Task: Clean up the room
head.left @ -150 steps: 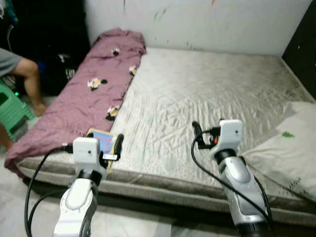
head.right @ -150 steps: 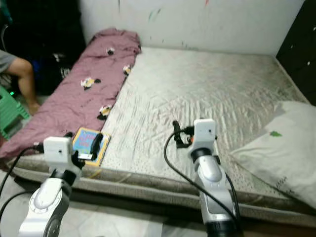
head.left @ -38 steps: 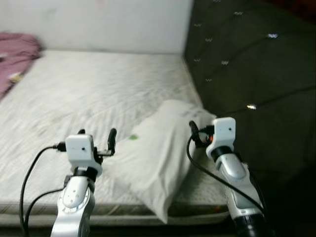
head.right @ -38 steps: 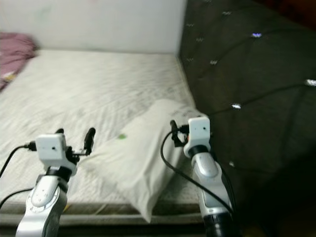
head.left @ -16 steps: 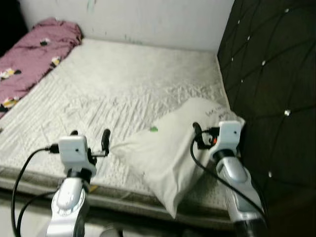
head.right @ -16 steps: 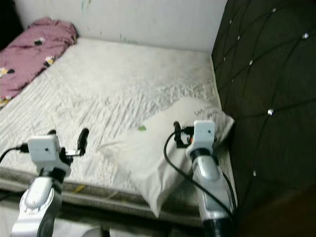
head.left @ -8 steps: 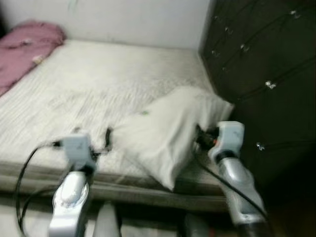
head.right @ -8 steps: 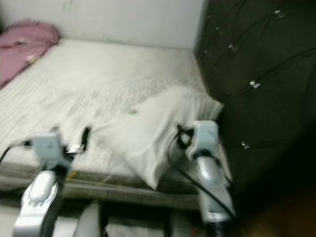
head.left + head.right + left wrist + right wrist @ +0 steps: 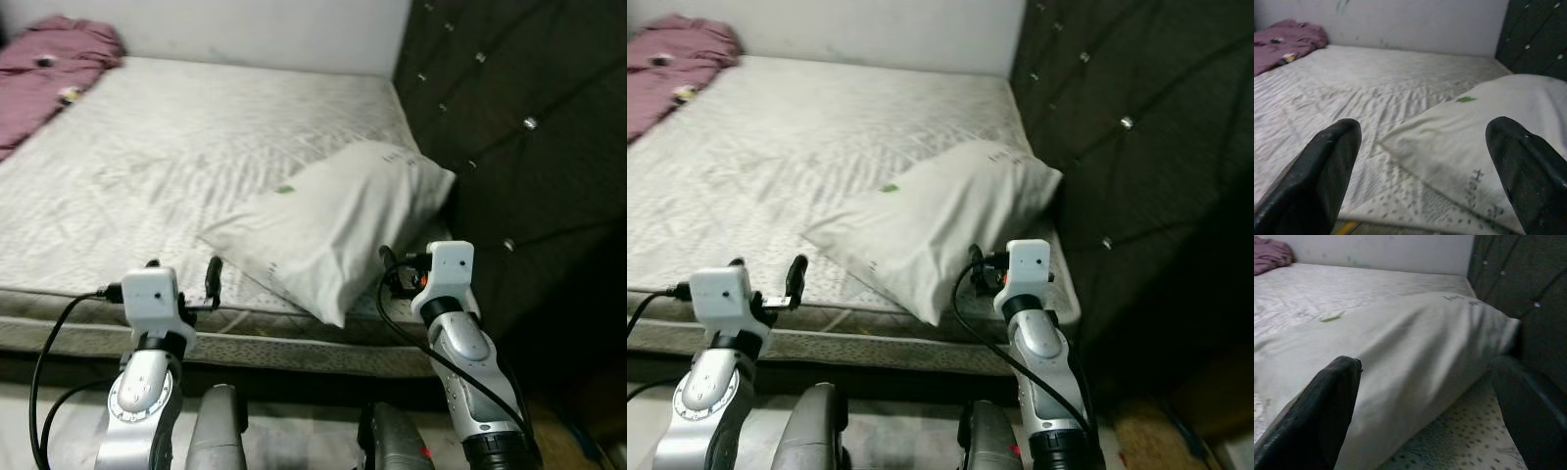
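Pillow (image 9: 333, 220) on bed, just ahead of both grippers' spread, empty fingers (image 9: 1332, 406)

light: dim indoor, flat, source not visible
bed (image 9: 196, 147): brightest area, evenly lit
headboard (image 9: 509, 117): dark, studs glint
floor corner: deep shadow
focus: head views slightly blurred on the bed; wrist-view fingers (image 9: 1327, 166) fairly sharp

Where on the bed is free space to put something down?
The bare mattress between the purple blanket and the pillow is free. It is crowded by the dark headboard, where the pillow lies.
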Available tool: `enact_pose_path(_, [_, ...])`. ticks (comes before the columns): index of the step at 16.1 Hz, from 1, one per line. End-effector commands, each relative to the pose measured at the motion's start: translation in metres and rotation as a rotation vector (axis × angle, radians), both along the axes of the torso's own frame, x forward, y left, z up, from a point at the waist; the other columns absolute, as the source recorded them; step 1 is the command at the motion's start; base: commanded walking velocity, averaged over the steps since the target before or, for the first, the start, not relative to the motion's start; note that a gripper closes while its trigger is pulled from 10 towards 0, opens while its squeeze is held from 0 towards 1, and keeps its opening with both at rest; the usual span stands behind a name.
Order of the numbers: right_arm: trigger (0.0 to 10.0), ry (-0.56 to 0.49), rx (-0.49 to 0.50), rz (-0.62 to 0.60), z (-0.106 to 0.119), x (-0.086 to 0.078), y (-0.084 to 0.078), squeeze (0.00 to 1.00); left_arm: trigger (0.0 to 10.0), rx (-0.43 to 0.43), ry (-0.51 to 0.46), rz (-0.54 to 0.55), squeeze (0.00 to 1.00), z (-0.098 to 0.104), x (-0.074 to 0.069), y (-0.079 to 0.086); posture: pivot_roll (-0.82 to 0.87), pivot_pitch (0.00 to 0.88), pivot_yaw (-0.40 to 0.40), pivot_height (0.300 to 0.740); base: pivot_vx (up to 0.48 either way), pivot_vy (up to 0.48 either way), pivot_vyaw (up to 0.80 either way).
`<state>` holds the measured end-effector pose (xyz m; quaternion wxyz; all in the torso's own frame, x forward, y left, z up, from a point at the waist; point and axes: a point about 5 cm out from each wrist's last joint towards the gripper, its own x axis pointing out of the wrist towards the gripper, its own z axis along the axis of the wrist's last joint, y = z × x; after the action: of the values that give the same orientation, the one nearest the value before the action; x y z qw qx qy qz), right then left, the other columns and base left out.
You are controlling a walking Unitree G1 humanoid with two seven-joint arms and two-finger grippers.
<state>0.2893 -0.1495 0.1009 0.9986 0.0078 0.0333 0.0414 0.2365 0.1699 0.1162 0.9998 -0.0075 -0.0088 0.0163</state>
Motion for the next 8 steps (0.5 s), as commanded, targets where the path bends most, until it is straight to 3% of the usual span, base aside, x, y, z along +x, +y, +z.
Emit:
enact_pose_path(1, [10.0,-0.01,0.006,-0.007,0.0052,0.0037,-0.0003,0.0,10.0,0.0,-0.004,0.005,0.0,0.0029,0.006,0.0019,-0.03,0.053,-0.039,0.581,0.0,0.0,0.0])
enact_pose_path(6, [10.0,-0.011,0.005,-0.004,0.0059,0.0034,-0.0006,0.0,10.0,-0.001,-0.022,-0.025,0.0,0.0054,0.0084,0.0016,-0.04,0.057,-0.038,0.581,0.0,0.0,0.0])
enact_pose_path(8, [10.0,-0.01,0.002,-0.001,0.006,0.003,-0.0004,0.0,10.0,-0.006,-0.025,-0.035,0.0,0.0051,0.0067,-0.0004,-0.04,0.054,-0.038,0.581,0.287,0.0,0.0])
